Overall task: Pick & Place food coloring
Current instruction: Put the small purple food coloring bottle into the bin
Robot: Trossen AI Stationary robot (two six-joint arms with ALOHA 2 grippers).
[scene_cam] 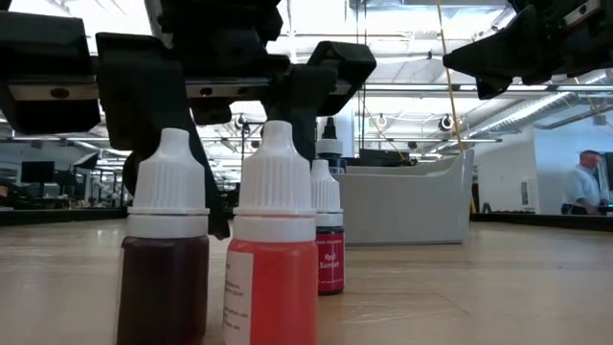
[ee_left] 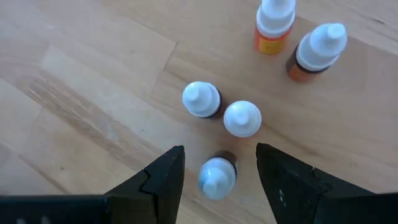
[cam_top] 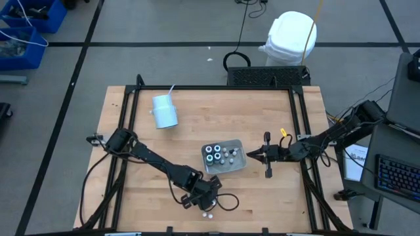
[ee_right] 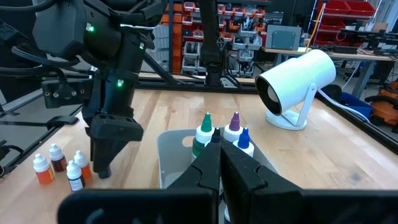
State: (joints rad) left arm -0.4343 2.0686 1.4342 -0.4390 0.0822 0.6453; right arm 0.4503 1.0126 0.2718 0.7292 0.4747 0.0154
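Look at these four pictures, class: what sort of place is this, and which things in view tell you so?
Probably a robotics lab or workshop. Shelves of red parts bins and bench equipment stand behind the wooden table, cables trail over a taped floor, and a keyboard sits at a workstation beside the table.

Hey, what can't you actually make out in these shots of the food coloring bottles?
- High view: bottles beside the left hand are too small to count.
- Low view: the tray contents are hidden by its wall.
- Left wrist view: bottle labels are hidden under the caps.
- Right wrist view: the right hand blocks the tray's inside.
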